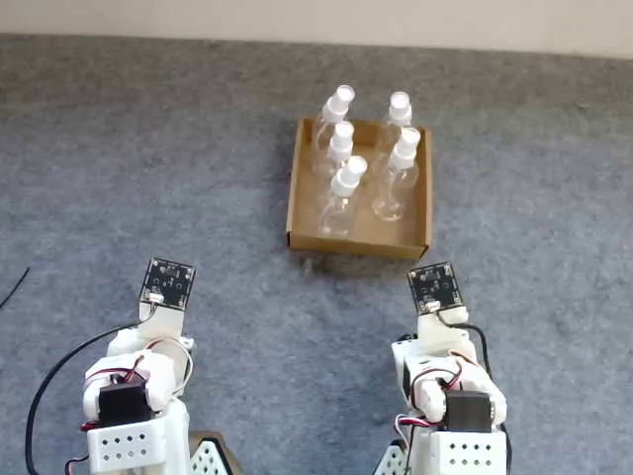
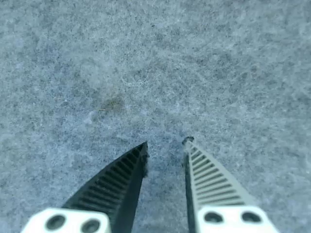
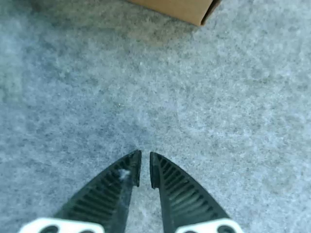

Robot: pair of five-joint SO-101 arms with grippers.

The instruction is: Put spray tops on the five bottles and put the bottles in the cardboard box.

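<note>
The cardboard box sits on the grey carpet at the far middle. Several clear bottles stand upright inside it, each with a white spray top on. Both arms are drawn back at the near edge, well short of the box. My left gripper hovers over bare carpet, its black and white fingers slightly apart with nothing between them. My right gripper is shut on nothing above the carpet, with a corner of the box just ahead of it.
The left arm and right arm stand side by side at the near edge. A black cable lies at the left border. Grey carpet spreads around the box on all sides.
</note>
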